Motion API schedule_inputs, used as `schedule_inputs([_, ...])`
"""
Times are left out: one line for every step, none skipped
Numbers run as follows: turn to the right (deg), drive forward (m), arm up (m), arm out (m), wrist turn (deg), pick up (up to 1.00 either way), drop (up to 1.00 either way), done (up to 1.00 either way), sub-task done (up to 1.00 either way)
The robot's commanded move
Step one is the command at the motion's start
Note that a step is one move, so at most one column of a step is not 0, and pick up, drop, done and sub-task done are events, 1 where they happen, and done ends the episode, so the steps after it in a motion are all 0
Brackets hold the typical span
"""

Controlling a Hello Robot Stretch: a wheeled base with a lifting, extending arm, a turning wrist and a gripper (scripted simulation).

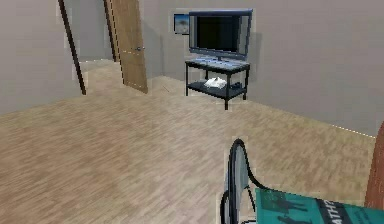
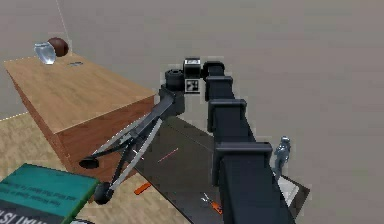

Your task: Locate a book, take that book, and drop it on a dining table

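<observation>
Closest to us in the arm side view, the dark square arm bar rises from the bottom edge to two small white marked squares near the upper middle. Left of them the dark two-finger gripper slants down toward the lower left. Its thin fingers end at the edge of a flat teal-green book in the lower left corner. The gripper holds the book. Behind the fingers stands a brown wooden box-shaped cabinet, with a small clear and dark brown thing on its far top corner. A clear bottle stands right of the arm. Ahead of us, a black flat television sits on a dark low stand against the grey wall, and a brown wooden door stands at the upper left.
</observation>
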Motion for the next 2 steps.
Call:
schedule_inputs([0.0, 0.00, 0.00, -0.30, 0.0, 0.00, 0.00, 0.00, 0.00])
schedule_inputs([0.0, 0.00, 0.00, 0.00, -45.0, 0.00, 0.00, 0.00, 0.00])
